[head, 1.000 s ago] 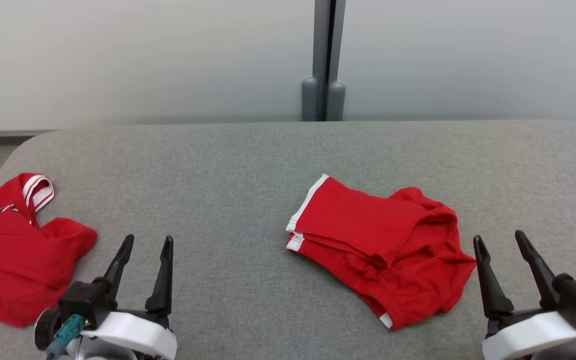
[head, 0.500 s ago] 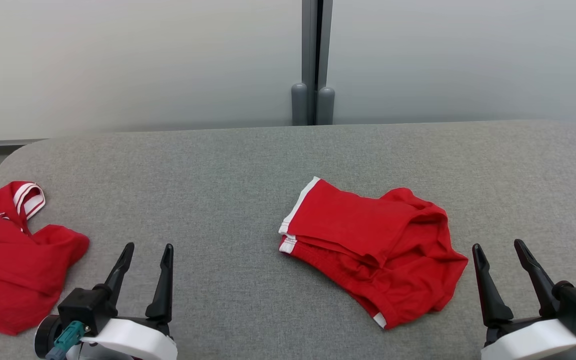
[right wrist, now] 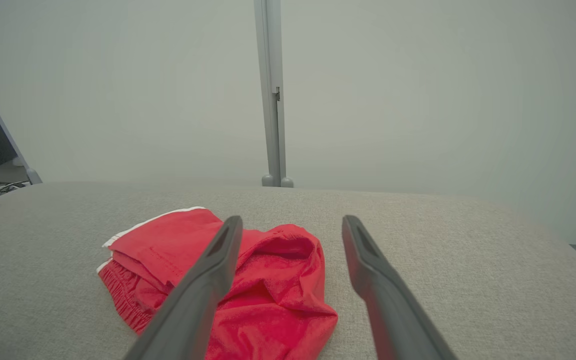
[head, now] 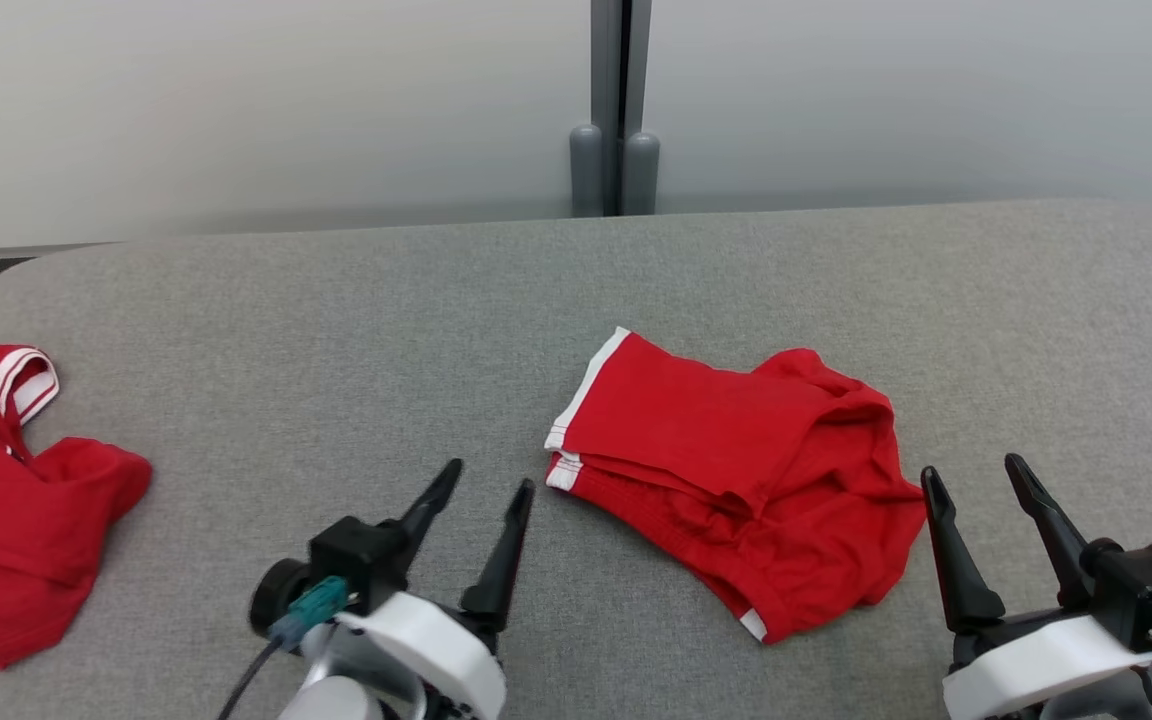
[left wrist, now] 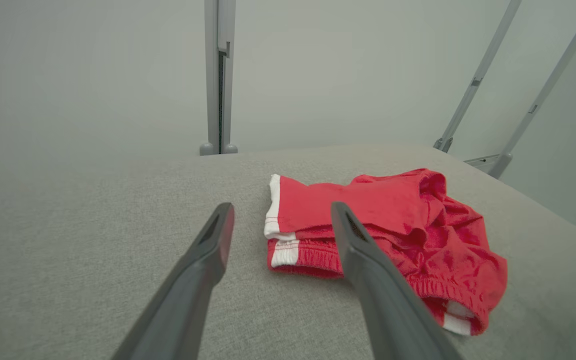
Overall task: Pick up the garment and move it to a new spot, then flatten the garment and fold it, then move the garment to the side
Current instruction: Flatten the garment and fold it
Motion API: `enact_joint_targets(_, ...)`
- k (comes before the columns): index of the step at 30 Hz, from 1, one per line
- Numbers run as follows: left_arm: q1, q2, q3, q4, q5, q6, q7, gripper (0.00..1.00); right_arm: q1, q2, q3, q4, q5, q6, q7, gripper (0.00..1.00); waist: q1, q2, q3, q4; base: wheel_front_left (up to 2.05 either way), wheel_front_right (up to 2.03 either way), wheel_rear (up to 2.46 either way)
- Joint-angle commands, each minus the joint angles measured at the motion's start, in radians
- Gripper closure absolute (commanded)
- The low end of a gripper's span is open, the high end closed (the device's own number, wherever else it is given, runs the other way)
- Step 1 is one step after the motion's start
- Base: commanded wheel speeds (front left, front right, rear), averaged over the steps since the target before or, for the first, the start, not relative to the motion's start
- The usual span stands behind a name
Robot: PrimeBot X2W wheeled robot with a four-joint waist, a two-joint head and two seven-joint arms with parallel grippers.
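The garment point(head: 736, 470) is a rumpled red piece with white-trimmed hems, lying right of centre on the grey padded table point(head: 336, 320). My left gripper point(head: 491, 475) is open and empty, its fingers pointing at the garment's white-trimmed left edge from just short of it. In the left wrist view the garment point(left wrist: 393, 220) lies ahead between and right of the left gripper point(left wrist: 282, 206). My right gripper point(head: 971, 466) stands open and empty just right of the cloth. In the right wrist view the garment point(right wrist: 278, 280) sits ahead and left of the right gripper point(right wrist: 293, 220).
A second red garment with a white-striped collar point(head: 6, 520) lies crumpled at the table's left edge. A grey post point(head: 616, 150) rises behind the far edge against a pale wall. Bare grey surface spreads between the two garments and behind them.
My left gripper has swung right, from near the left-hand garment to just beside the central garment's left edge. The head camera has shifted slightly. The right gripper has stayed put.
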State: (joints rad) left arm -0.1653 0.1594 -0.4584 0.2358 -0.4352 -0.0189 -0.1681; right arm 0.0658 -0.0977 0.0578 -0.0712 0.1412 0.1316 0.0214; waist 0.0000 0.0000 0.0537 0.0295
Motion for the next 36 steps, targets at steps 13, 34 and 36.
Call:
enact_joint_targets(13, -0.167, -0.102, -0.158, 0.274, -0.166, -0.096, 0.18, 0.0, -0.074, -0.007, 0.013, 0.024, -0.01, -0.002, -0.023, 0.0, 0.0, 0.0, 0.15, -0.118, 0.0, 0.0, 0.0)
enact_joint_targets(34, -0.141, 0.054, -0.206, 0.176, -0.217, -0.073, 0.173, 1.0, -0.079, 0.012, -0.009, 0.075, 0.003, -0.002, -0.05, 0.0, 0.0, 0.0, 0.145, -0.098, 0.0, 0.0, 0.0)
enact_joint_targets(36, -0.108, 0.106, -0.201, 0.116, -0.217, -0.055, 0.21, 1.0, -0.073, 0.014, -0.013, 0.077, 0.002, -0.002, -0.049, 0.0, 0.0, 0.0, 0.135, -0.091, 0.0, 0.0, 0.0)
